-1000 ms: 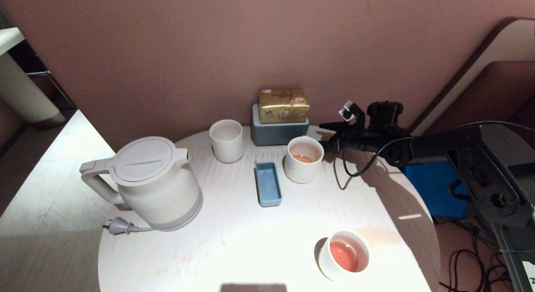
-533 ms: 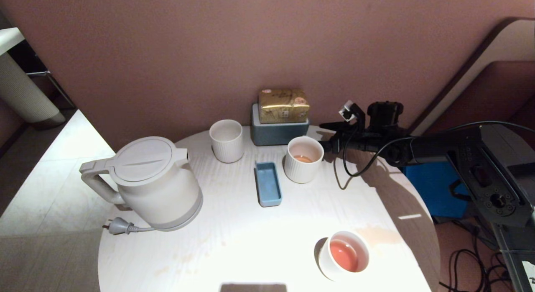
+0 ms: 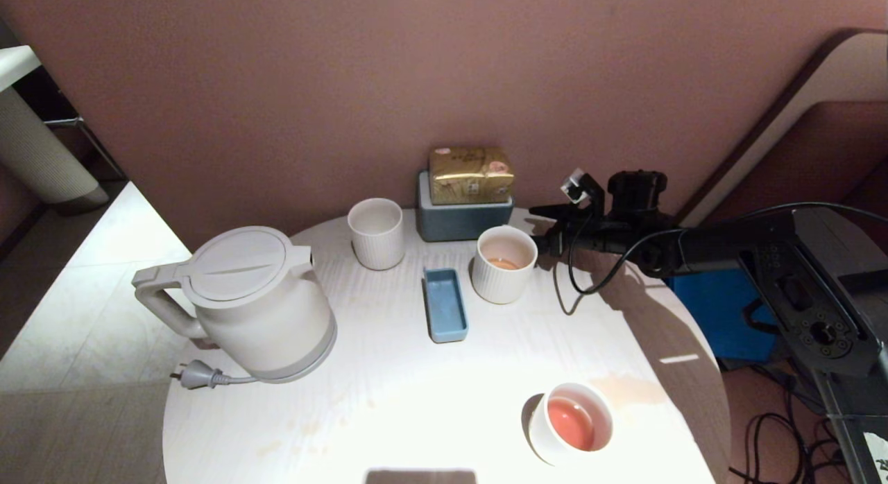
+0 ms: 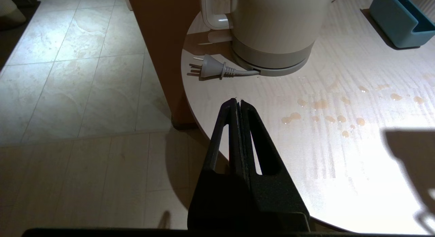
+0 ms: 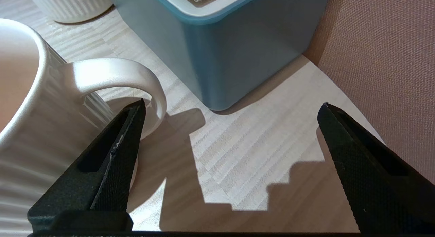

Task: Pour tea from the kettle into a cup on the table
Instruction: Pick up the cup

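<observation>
Right gripper [image 5: 231,104] spread wide beside the cup [image 3: 504,263], a little tea [image 3: 504,263] inside, kettle [image 3: 258,304] apart.

The large cream-white kettle [image 3: 257,300] wears a grey base band. The squat ribbed white cup [image 3: 504,263] holds pale orange tea [image 3: 504,263] (faintly pink). The round white counter [image 3: 388,401] shows pale grain and light stains.
</observation>
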`<state>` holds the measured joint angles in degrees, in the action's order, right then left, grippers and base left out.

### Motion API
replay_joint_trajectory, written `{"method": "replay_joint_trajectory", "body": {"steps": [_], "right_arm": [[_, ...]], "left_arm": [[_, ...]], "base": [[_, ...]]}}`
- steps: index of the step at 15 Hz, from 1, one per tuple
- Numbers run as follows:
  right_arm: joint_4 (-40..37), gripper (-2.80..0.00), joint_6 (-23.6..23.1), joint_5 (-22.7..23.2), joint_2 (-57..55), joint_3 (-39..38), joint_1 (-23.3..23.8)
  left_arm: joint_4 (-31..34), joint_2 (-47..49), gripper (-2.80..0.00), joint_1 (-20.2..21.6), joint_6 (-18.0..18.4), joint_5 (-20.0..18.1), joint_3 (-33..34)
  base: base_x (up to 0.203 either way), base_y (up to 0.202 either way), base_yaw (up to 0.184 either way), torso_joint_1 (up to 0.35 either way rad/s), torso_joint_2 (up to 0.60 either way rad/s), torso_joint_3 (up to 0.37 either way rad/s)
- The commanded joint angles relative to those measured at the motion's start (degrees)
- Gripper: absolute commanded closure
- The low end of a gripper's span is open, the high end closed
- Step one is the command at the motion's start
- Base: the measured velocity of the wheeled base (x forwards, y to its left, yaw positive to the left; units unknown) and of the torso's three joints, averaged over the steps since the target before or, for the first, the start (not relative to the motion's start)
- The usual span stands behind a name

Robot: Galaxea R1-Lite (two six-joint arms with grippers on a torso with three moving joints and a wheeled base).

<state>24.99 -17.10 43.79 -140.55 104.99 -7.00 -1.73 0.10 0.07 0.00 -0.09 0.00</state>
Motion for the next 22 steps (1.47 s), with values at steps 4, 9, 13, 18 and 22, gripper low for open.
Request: {"method": "replay_joint_trajectory", "body": {"steps": [4, 9, 13, 18, 22], "right_arm": [[0.2, -2.80, -0.1, 0.2, -0.1, 0.0, -0.3], [0.3, -2.80, 0.0, 0.2, 0.6, -2.3, -1.1], [1.9, -2.80, 0.0, 0.2, 1.3, -4.8, -1.4], [2.1, -2.80, 0.2, 0.0, 3.8, -10.1, -1.4], [6.0, -2.80, 0.3, -0.7, 6.9, -17.4, -1.4]], "left_arm": [[0.0, 0.0, 0.00, 0.0, 0.0, 0.0, 0.0], [0.0, 0.0, 0.00, 0.0, 0.0, 0.0, 0.0], [0.0, 0.0, 0.00, 0.0, 0.0, 0.0, 0.0], [0.0, 0.0, 0.00, 0.0, 0.0, 0.0, 0.0], [0.0, 0.0, 0.00, 0.0, 0.0, 0.0, 0.0]], "base": [[0.000, 0.000, 0.000, 0.000, 0.00, 0.000], [0.000, 0.000, 0.000, 0.000, 0.00, 0.000], [0.000, 0.000, 0.000, 0.000, 0.00, 0.000], [0.000, 0.000, 0.000, 0.000, 0.00, 0.000], [0.000, 0.000, 0.000, 0.000, 0.00, 0.000]]}}
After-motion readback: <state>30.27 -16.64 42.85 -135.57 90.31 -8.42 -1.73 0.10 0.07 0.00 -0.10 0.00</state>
